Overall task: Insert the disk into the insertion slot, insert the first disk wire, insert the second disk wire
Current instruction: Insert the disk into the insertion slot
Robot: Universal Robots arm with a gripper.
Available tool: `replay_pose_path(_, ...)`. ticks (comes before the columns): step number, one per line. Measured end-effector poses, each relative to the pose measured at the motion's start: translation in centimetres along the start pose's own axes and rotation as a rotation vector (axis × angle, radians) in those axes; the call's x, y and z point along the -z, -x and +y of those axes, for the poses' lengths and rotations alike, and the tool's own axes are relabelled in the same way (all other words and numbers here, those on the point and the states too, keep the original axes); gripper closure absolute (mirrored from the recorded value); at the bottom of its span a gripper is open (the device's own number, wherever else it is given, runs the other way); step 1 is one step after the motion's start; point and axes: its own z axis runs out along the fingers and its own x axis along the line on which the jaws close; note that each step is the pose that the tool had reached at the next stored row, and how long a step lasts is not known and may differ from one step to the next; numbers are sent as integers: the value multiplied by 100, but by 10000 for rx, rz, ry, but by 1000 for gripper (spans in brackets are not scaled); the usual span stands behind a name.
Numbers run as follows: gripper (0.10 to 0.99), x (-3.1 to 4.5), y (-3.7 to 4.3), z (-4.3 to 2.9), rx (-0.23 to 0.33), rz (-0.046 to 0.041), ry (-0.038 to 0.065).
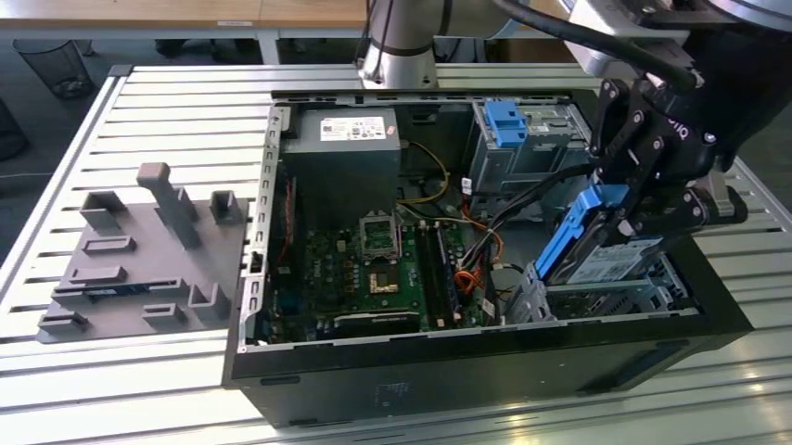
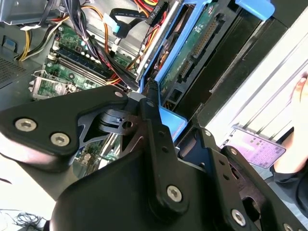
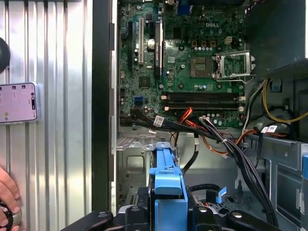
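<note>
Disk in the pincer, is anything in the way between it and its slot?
Nothing visible is. The pincer holds the disk tilted over the insertion slot; the cables run beside it.

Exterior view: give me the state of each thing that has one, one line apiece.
gripper, shut on the disk.
disk, held tilted, lower end at the insertion slot, not seated.
insertion slot, no disk seated in it.
computer case, lying on its side, side panel off.

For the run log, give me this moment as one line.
step: insertion | end effector: shut on disk | disk: tilted, lower end at insertion slot, not seated
</note>
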Motion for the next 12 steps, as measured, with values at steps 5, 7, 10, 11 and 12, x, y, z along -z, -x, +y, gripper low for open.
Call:
replay_pose_path(5,722,-74,-1,0,0,1,0)
replay_pose_path(7,722,-106,-1,1,0,0,0)
replay_pose_path(10,722,-157,-2,1,0,0,-1)
replay_pose_path(11,722,-168,-2,1,0,0,0)
replay_pose_path(12,722,-180,-2,1,0,0,0)
